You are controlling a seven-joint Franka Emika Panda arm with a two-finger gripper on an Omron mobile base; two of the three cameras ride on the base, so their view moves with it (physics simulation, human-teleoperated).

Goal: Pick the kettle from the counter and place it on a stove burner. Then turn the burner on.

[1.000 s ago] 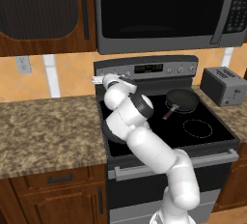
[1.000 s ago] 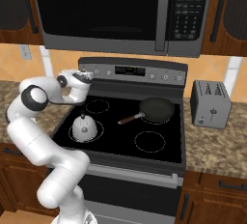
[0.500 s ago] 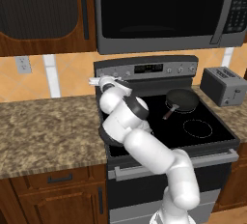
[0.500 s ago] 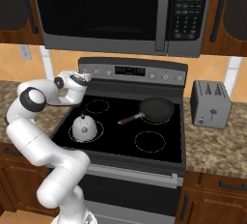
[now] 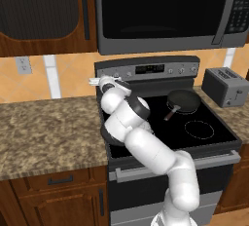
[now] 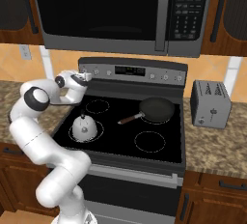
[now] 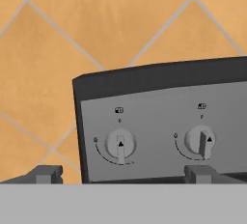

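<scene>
The kettle (image 6: 83,127) already sits on the glass cooktop (image 6: 159,158), inside the big white ring of the front-left burner (image 6: 72,132), with its black handle arching over the lid. It is off the granite counter (image 5: 44,132), so I judge the placing done and the knob work next.

The gripper (image 6: 83,77) is up at the left end of the stove's back panel (image 6: 132,71), well above and behind the kettle. It holds nothing. From the hand's own camera the two dark fingertips (image 7: 46,174) stand far apart, one near the panel's left edge and the other under the second dial, so the hand is spread open and empty.

What matters now is how the knobs lie against that opening. The first knob (image 7: 120,144) sits up and forward of the hand, between the two tips but closer to the left one. Its grip bar runs straight up and down in this view, across the line between the fingers, which suits a pinch. The second knob (image 7: 201,141) lies almost directly above the right tip, with its bar turned slightly edge-on.

I would guess the leftmost knob is the one wanted. The hand looks to need a small shift toward it, then a push straight in. Whether that knob really runs the kettle's burner I cannot tell; the little marks above the dials are too small to read.

The frying pan (image 6: 156,109) rests on the back-right ring, clear of all this.
</scene>
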